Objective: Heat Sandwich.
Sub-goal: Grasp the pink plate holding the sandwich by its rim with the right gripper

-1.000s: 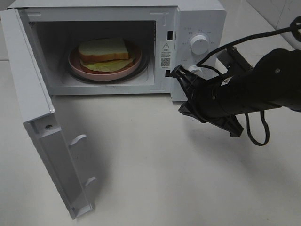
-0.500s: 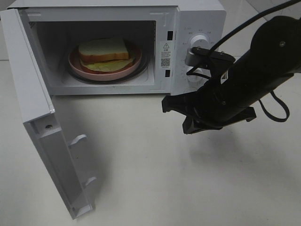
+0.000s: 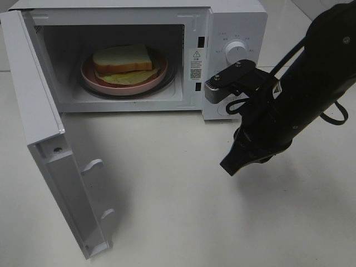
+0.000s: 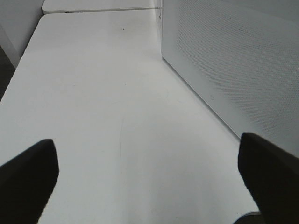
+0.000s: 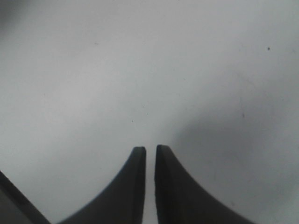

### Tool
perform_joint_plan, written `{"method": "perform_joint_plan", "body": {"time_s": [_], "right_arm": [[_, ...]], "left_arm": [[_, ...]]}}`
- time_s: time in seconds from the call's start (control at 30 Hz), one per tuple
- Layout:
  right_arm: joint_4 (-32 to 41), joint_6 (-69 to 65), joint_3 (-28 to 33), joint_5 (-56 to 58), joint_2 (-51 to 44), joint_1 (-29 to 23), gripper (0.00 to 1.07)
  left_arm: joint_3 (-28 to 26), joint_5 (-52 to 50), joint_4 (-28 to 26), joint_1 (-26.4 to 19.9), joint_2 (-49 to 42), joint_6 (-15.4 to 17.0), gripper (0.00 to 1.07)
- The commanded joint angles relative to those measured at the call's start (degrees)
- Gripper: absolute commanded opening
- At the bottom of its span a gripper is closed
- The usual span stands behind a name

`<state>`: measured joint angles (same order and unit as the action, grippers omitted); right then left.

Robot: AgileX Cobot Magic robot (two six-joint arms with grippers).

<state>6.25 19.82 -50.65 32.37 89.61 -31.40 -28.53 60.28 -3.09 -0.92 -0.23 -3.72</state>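
Observation:
The sandwich (image 3: 122,58) lies on a round pink plate (image 3: 89,75) inside the white microwave (image 3: 239,22), whose door (image 3: 39,111) is swung wide open to the left. My right gripper (image 3: 229,167) points down at the table in front of the control panel, well right of the cavity. In the right wrist view its fingertips (image 5: 150,151) stand almost together with only a thin slit and nothing between them. My left gripper (image 4: 149,182) is open and empty over bare table beside the microwave's perforated side wall (image 4: 233,60); the exterior view does not show it.
The open door's inner face (image 3: 72,183) juts toward the table's front left. The upper knob (image 3: 236,51) sits just above my right arm (image 3: 300,94). White table (image 3: 178,222) spreads in front of the oven.
My right arm has turned its gripper beside the control panel, and now points at the table. Its fingers have parted a hair. The sandwich and door have not moved.

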Motion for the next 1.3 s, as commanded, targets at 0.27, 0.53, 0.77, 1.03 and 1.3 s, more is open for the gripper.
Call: {"method": "perform_joint_plan", "body": {"time_s": [0.27, 0.53, 0.77, 1.03, 1.3], "right_arm": [[-1.03, 39.76, -0.34, 0.97, -3.21, 0.0, 0.14], [-1.03, 56.84, -0.34, 1.03, -3.21, 0.0, 0.16], [-1.03, 62.85, -0.34, 0.92, -3.21, 0.0, 0.19], [-1.03, 60.96, -0.34, -0.97, -3.32, 0.0, 0.41], [-3.09, 57.52, -0.34, -1.09, -3.32, 0.0, 0.89]], "left_arm": [[0.17, -0.74, -0.4, 0.06, -1.38, 0.17, 1.01], [0.17, -0.74, -0.4, 0.06, -1.38, 0.17, 1.01], [0.17, -0.74, -0.4, 0.06, -1.38, 0.17, 1.01], [0.17, -0.74, -0.4, 0.06, -1.38, 0.17, 1.01], [0.17, -0.74, -0.4, 0.06, -1.38, 0.17, 1.01]]}}
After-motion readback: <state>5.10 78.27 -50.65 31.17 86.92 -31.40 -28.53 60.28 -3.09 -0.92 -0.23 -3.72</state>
